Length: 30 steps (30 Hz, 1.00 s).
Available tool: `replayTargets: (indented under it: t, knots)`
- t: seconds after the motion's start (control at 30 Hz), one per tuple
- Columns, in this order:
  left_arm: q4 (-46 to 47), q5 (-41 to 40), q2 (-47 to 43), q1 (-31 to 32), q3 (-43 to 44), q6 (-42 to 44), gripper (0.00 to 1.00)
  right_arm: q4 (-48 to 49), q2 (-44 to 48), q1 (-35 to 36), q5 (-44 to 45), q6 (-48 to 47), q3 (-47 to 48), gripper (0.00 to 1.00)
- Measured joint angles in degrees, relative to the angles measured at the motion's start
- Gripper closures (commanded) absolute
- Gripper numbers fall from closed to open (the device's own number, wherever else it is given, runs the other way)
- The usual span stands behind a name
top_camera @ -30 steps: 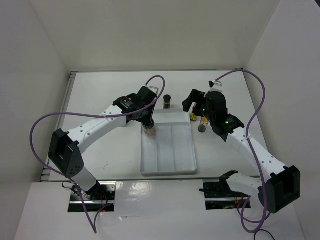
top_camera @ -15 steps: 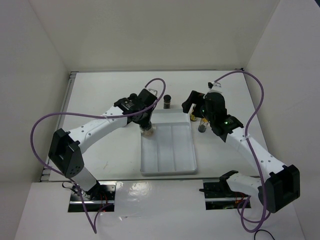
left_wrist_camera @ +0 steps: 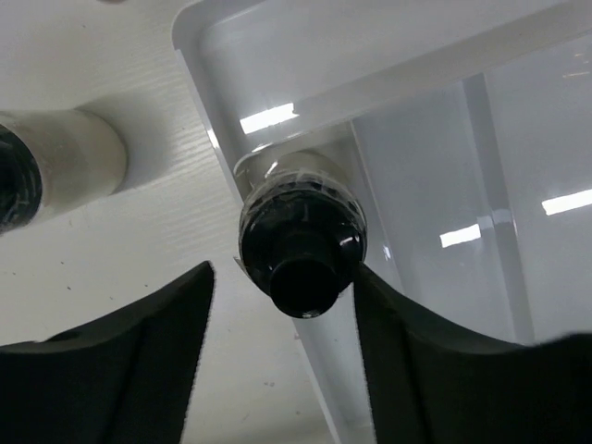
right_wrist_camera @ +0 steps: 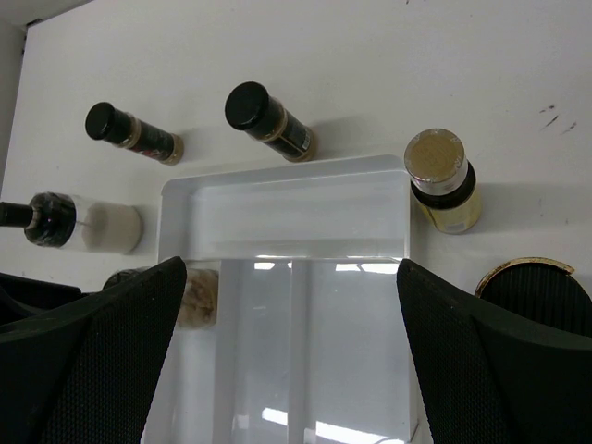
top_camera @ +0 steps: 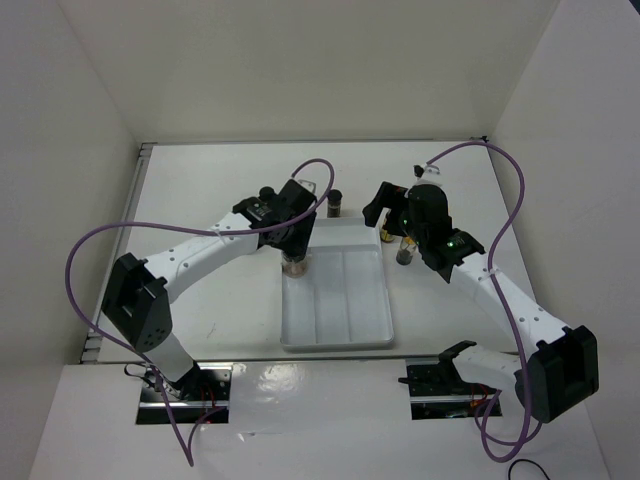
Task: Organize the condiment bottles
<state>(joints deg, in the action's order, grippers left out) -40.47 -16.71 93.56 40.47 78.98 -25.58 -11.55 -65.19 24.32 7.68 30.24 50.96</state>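
— How far along are you getting?
— One squat jar (left_wrist_camera: pixel 301 222) is sitting in the tray's (left_wrist_camera: pixel 199 37) left slot, your left pincer (left_wrist_camera: pixel 282 270) hanging open around it, not squeezing. Five bottles (right_wrist_camera: pixel 268 120) are waiting on the table (right_wrist_camera: pixel 370 55). Your right pincer (right_wrist_camera: pixel 291 266) is gaping wide, holding nothing.

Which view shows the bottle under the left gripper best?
Left wrist: the bottle sits centre frame, cap toward the camera, in the tray corner between open fingers. Top external shows only its lower part under the left gripper; right wrist shows a sliver beside its own finger.
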Motion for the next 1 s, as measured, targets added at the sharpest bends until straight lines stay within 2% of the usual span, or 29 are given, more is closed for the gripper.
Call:
replayTargets:
  t: [0.07, 0.3, 0.47, 0.63, 0.77, 0.83, 1.0]
  knots:
    - [0.2, -0.5, 0.0, 0.0, 0.0, -0.2, 0.19, 0.0, 0.0, 0.0, 0.0, 0.0, 0.0, 0.02]
    - [-1.2, -4.8, -1.0, 0.0, 0.9, -0.3, 0.05, 0.0, 0.0, 0.0, -1.0, 0.0, 0.0, 0.02]
    - [-1.9, -10.1, -8.4, -2.1, 0.8, -1.6, 0.03, 0.0, 0.0, 0.0, -1.1, 0.0, 0.0, 0.02]
    - [-0.6, -12.1, -15.1, -9.8, 0.3, -1.3, 0.0, 0.0, 0.0, 0.0, -1.4, 0.0, 0.0, 0.02]
    - [2.8, -8.9, -15.2, -17.7, -2.7, 0.0, 0.0, 0.0, 0.0, 0.0, -1.9, 0.0, 0.0, 0.02]
    - [4.0, -6.7, -14.8, -20.7, -4.7, 0.3, 0.04, 0.0, 0.0, 0.0, -2.1, 0.0, 0.0, 0.02]
    - [5.6, -2.4, -12.2, -24.0, -6.1, 1.6, 0.09, 0.0, 0.0, 0.0, -2.4, 0.0, 0.0, 0.02]
